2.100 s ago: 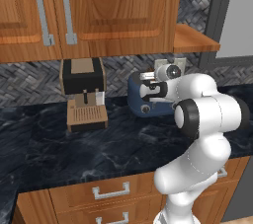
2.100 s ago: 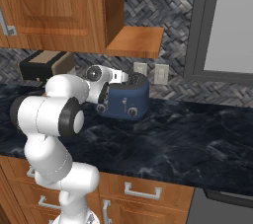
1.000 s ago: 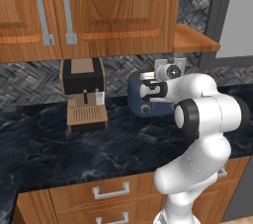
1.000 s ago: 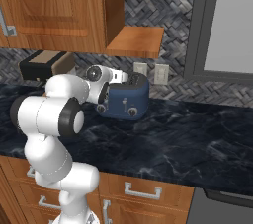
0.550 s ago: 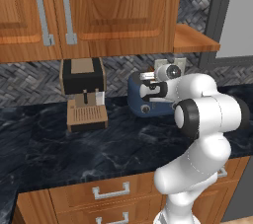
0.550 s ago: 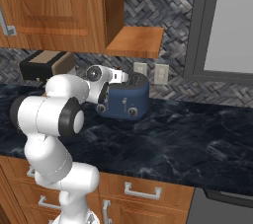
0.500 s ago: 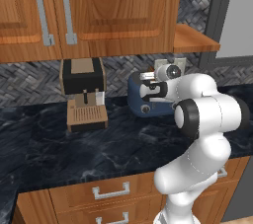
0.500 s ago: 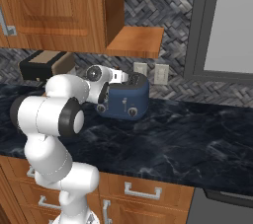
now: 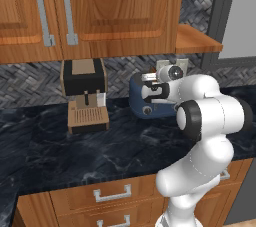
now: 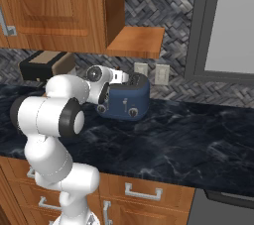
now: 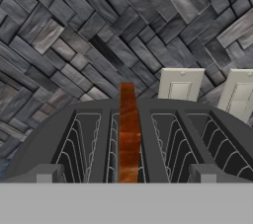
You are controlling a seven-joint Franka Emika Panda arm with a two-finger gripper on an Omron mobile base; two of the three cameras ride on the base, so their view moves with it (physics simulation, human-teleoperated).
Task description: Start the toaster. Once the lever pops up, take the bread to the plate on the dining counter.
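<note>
The dark-blue toaster (image 9: 139, 102) stands at the back of the black marble worktop, also seen from the other side as the toaster (image 10: 126, 101). From the hand view I look along its top slots (image 11: 84, 139). The bread (image 11: 128, 129) shows edge-on as a brown strip standing in the middle slot, its top edge above the toaster's rim. My gripper (image 11: 126, 174) is open, and its fingertips (image 11: 47, 173) stand wide apart, one on each side of the bread without touching it. My gripper (image 9: 149, 88) hovers at the toaster's near end. The plate and the dining counter are out of view.
A black-and-tan coffee machine (image 9: 84, 96) stands left of the toaster. Two wall outlets (image 10: 149, 73) sit on the woven-tile wall right behind it. Wooden upper cabinets and a low shelf (image 9: 197, 41) hang overhead. The worktop (image 10: 188, 144) stretches to the right.
</note>
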